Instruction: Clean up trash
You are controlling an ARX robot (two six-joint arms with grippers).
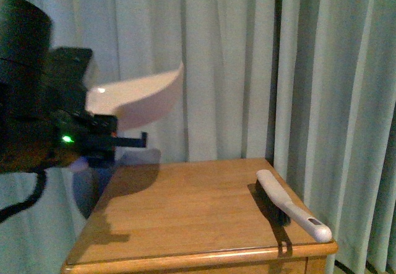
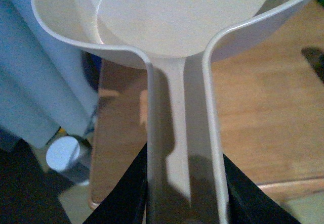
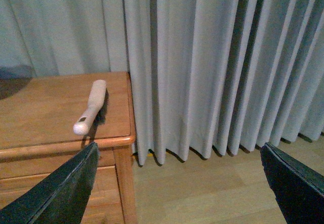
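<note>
1 brush point(image 1: 291, 205) hugs the table's point(image 1: 185, 215) right edge; left hand point(image 2: 185, 199) holds dustpan point(image 1: 139, 98).

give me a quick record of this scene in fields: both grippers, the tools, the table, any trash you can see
left gripper: shut on the dustpan handle, held up in the air
dustpan: pale pinkish, raised above the left part of the table, not touching it
right gripper: open, empty, off the table's right side above the floor
brush: white handle, dark bristles, lying at the table's right edge, untouched
table: wooden, top bare apart from the brush
trash: not seen in any view
backdrop: pale curtain
</note>
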